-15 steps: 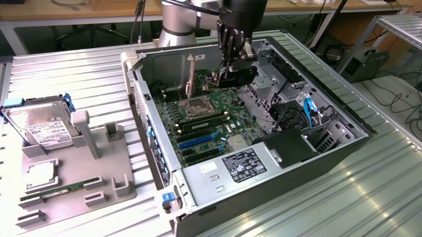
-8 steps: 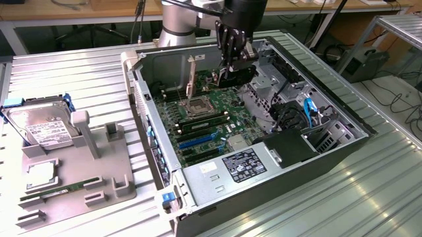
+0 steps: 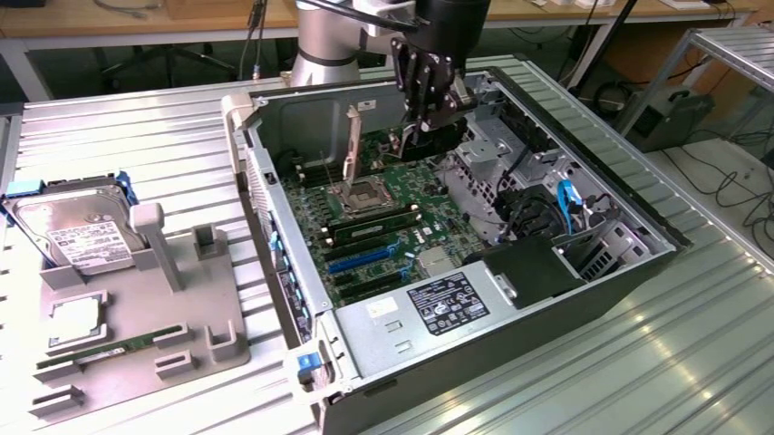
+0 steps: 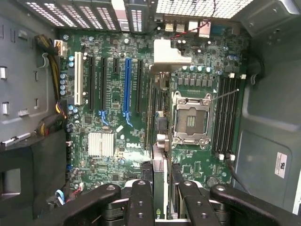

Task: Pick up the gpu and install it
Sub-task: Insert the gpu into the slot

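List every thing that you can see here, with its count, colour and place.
computer case: one, grey and black, open, on the table
motherboard: one, green, inside the case
gpu: one, dark green, edge-on above the motherboard
holder: one, grey, at the exterior view's left of the case
hard drive: one, silver, white label, in the holder
memory stick: one, green, in the holder
table: one, ribbed metal
fingers: black, closed on the gpu
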You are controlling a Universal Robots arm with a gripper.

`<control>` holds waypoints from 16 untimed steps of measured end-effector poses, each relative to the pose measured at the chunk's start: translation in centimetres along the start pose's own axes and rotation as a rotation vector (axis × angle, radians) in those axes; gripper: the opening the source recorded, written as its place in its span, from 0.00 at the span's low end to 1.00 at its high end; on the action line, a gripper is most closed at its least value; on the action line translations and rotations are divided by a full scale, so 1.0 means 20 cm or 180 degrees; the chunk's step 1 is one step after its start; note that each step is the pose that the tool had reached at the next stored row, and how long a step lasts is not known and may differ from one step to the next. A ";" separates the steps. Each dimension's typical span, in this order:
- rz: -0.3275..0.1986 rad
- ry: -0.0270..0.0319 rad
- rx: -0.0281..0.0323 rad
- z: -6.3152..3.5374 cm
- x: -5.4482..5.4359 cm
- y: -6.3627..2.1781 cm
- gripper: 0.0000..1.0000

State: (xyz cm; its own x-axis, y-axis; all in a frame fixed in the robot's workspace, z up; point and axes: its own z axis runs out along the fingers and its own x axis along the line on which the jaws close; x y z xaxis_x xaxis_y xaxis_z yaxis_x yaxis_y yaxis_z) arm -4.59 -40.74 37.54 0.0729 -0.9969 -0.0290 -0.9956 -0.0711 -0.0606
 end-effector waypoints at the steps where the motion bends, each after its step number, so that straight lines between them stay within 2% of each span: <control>1: -0.0027 -0.0002 -0.0001 0.000 0.00 0.000 0.26; 10: -0.0268 -0.0016 -0.0008 0.000 0.00 0.000 0.26; 13: -0.0258 -0.0015 -0.0008 0.000 0.00 0.000 0.26; 16: -0.0152 -0.0009 -0.0004 0.002 0.00 0.000 0.26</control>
State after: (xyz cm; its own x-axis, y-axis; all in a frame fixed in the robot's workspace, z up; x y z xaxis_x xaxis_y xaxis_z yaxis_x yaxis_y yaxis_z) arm -4.58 -40.75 37.50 0.1206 -0.9923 -0.0290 -0.9911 -0.1187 -0.0606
